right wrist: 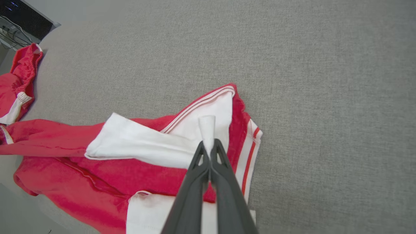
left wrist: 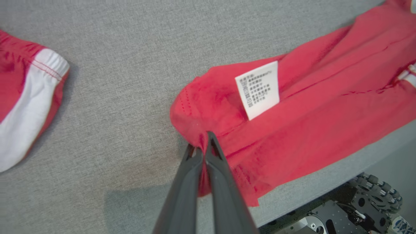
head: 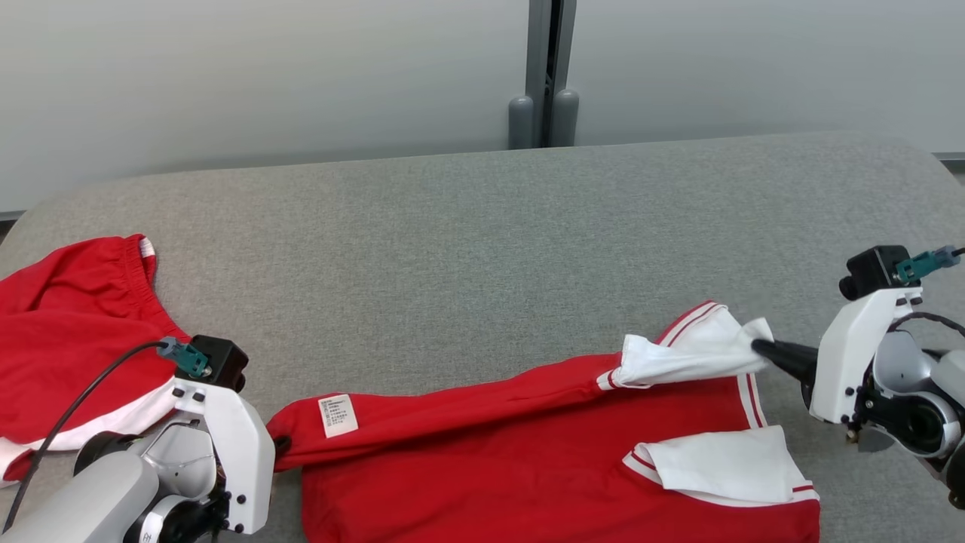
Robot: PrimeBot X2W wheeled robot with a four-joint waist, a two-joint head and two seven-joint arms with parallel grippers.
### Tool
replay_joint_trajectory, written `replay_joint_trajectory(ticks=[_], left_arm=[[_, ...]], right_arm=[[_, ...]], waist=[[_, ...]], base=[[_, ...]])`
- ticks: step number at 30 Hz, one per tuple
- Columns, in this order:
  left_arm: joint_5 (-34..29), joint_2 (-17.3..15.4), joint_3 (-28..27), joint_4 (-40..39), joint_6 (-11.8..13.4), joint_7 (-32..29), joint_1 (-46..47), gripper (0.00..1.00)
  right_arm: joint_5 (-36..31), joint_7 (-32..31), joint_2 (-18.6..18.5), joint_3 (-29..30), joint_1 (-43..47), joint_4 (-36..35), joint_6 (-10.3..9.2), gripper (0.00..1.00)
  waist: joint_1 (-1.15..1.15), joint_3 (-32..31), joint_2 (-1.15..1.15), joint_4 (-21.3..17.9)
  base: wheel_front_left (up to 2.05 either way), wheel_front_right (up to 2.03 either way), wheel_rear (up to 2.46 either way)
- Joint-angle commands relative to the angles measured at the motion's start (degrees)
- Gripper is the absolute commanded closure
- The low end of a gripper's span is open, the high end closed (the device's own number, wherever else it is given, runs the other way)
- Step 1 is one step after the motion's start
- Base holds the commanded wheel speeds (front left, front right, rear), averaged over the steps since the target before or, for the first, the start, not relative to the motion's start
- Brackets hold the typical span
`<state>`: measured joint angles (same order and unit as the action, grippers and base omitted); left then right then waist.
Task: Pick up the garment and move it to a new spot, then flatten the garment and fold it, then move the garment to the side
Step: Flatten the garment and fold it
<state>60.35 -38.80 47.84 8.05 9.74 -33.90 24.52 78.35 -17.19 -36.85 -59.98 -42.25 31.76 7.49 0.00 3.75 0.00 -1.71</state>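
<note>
Shirt (head: pixel 543 460) lies spread along the near edge of the table (head: pixel 452 249). Left gripper (left wrist: pixel 204 144) is clamped tight on its red corner; right gripper (right wrist: pixel 209 146) pinches the tip of a white sleeve (right wrist: pixel 146 143).

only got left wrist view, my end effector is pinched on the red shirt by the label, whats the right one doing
Observer: The right end effector is shut on a white sleeve at the red shirt's other end.
Operator: any other sleeve showing
Observer: Yes, a second white sleeve lies flat on the shirt's red body, on the robot's side of the pinched one.
</note>
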Motion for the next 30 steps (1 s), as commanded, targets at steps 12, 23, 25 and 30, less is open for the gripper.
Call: replay_joint_trajectory(ticks=[12,23,25,30], left_arm=[[-1.0,0.6,1.9,0.7,0.5,-0.6,-1.5,1.0],[-0.5,0.8,2.6,1.0,0.9,-0.9,-2.3,1.0],[-0.4,0.9,2.5,1.1,1.0,-0.8,-2.5,1.0],[-0.1,1.2,3.0,1.3,1.4,-1.2,-3.4,0.0]], right_arm=[[3.6,-7.4,-2.7,0.0,4.8,-4.1,0.01,1.0],[5.0,-11.8,-4.2,1.3,8.0,-5.9,0.01,1.0],[4.8,-12.2,-4.1,1.5,8.3,-5.4,0.01,1.0],[4.4,-12.4,-2.7,2.5,9.7,-4.0,0.01,0.0]], waist=[[0.0,-1.1,0.0,-1.1],[0.0,-1.9,0.0,-1.1],[0.0,-2.0,0.0,-1.1],[0.0,-2.6,0.0,-1.1]], base=[[0.0,0.0,0.0],[0.0,0.0,0.0],[0.0,0.0,0.0],[0.0,0.0,0.0]])
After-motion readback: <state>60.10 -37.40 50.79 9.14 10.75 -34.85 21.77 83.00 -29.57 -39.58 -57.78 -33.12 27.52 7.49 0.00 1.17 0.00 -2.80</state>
